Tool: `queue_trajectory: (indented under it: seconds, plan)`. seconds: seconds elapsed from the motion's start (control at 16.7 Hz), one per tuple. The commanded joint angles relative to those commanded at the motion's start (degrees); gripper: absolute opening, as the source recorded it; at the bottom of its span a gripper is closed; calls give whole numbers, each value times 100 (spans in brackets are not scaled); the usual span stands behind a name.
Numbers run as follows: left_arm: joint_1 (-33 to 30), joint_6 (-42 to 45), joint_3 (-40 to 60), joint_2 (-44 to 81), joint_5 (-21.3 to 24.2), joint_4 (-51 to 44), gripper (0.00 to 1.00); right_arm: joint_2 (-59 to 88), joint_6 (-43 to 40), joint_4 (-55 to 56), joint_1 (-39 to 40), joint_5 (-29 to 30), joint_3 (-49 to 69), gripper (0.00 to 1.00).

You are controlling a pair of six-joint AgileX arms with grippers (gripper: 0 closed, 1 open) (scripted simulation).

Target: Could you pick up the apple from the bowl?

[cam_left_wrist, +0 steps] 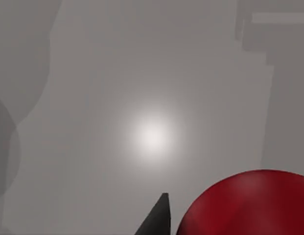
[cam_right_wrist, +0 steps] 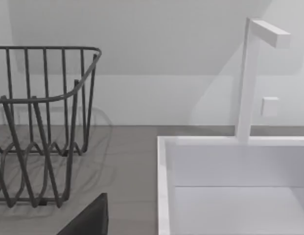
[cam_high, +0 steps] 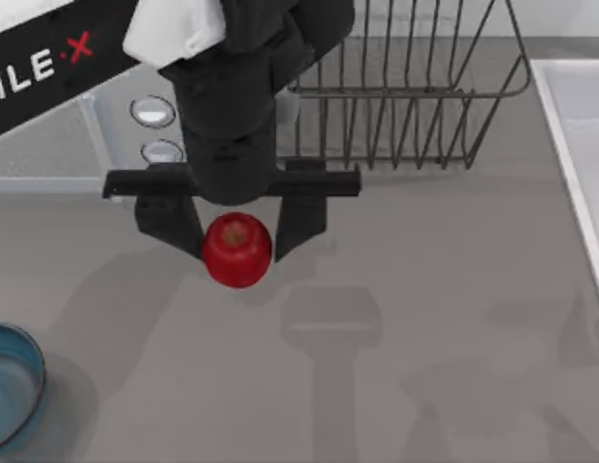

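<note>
Left pincer (cam_high: 237, 231): pinching the small glossy red apple (cam_high: 236, 250), well apart from the bowl.
Bowl: round blue bowl (cam_high: 12, 394).
Nearby: dark wire rack (cam_high: 415, 87) beyond the apple; white sink (cam_right_wrist: 230, 186) beside the rack.

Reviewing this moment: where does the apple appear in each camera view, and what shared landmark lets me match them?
Top view: the apple sits left of centre, clamped in the left gripper, away from the bowl.
Left wrist view: apple at the frame's edge beside a dark fingertip.
Right wrist view: no apple.
Shared landmark: the wire rack, in the top and right wrist views.
</note>
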Motion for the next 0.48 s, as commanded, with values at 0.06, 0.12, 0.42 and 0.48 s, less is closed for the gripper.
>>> queue_trajectory:
  seconds: [0.06,0.12,0.42,0.48]
  plan:
    - [-177,-176,-8,88,2,112,0,0,0,0,0,0,0,100]
    - [-290,-289,-16,143,4,191,0,0,0,0,0,0,0,100]
    - [-329,-332,-26,151,6,222,0,0,0,0,0,0,0,100]
    - [-329,-333,-42,155,6,238,0,0,0,0,0,0,0,100]
